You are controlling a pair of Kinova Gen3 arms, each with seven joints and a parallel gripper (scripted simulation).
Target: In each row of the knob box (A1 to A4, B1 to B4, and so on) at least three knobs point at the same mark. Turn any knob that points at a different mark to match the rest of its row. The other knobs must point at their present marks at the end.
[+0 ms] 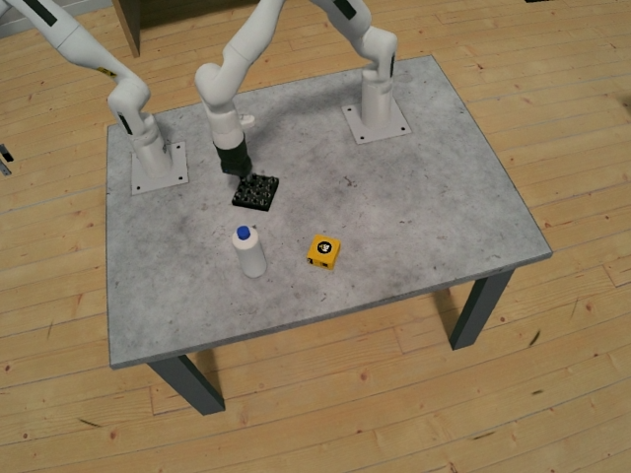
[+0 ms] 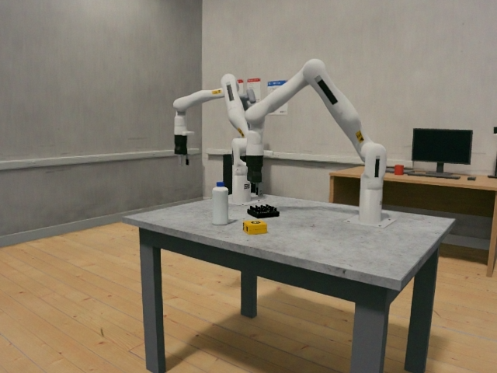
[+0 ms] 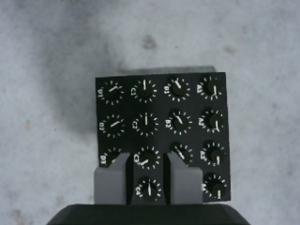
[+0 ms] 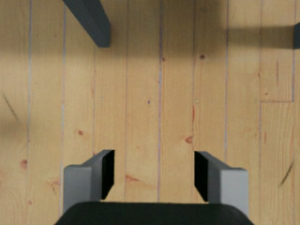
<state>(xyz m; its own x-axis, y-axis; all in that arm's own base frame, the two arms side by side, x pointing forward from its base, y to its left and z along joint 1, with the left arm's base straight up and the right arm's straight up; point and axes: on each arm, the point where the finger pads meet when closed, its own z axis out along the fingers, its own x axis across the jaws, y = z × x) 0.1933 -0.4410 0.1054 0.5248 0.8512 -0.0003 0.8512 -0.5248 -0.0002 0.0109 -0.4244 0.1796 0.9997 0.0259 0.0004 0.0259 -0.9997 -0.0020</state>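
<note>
The black knob box (image 1: 250,206) (image 2: 265,215) (image 3: 162,106) lies flat on the table. In the left wrist view, the lines of A1 to A4 point down the picture. B1, B2 and B3 (image 3: 181,153) point up-left. C1 and C2 point up, C4 (image 3: 149,189) looks vertical, and C3 (image 3: 147,157) points down-left. D1 and D2 point up-right; D3 is partly hidden, B4 and D4 are hidden by the fingers. My left gripper (image 1: 246,177) (image 2: 258,189) (image 3: 148,171) is partly open, empty, above the box near C4. My right gripper (image 2: 183,161) (image 4: 154,167) is open and empty, beyond the table.
A white bottle with a blue cap (image 1: 250,256) (image 2: 220,207) stands in front of the box in the top view. A yellow block (image 1: 323,251) (image 2: 255,228) lies to the bottle's right. The right gripper hangs over the wooden floor (image 4: 145,117).
</note>
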